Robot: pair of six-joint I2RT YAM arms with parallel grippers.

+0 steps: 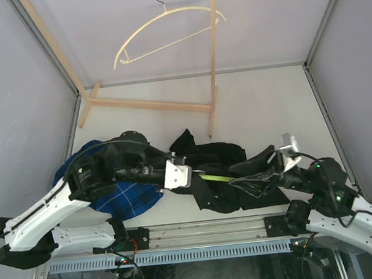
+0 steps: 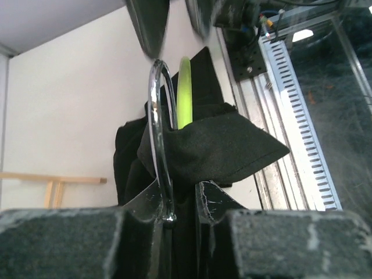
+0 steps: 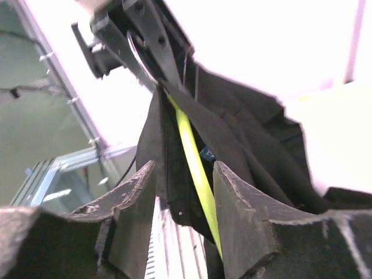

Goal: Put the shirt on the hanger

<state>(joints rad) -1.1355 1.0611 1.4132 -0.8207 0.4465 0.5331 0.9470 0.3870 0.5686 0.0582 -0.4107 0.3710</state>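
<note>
The black shirt (image 1: 218, 163) lies crumpled at the table's front middle. The lime-green hanger (image 1: 217, 177) is pushed into it, with only a short length of green showing. My left gripper (image 1: 194, 174) is shut on the hanger's metal hook (image 2: 158, 133), which stands between its fingers in the left wrist view. The green hanger (image 2: 184, 93) runs on into the shirt's cloth (image 2: 221, 145). My right gripper (image 1: 241, 183) is open. Its fingers straddle the green hanger arm (image 3: 195, 163) and a fold of the shirt (image 3: 168, 157) without closing on them.
A blue plaid shirt (image 1: 129, 201) lies under my left arm at the front left. A cream hanger (image 1: 162, 29) hangs on the wooden rack (image 1: 149, 103) at the back. The metal rail (image 1: 208, 230) runs along the near table edge.
</note>
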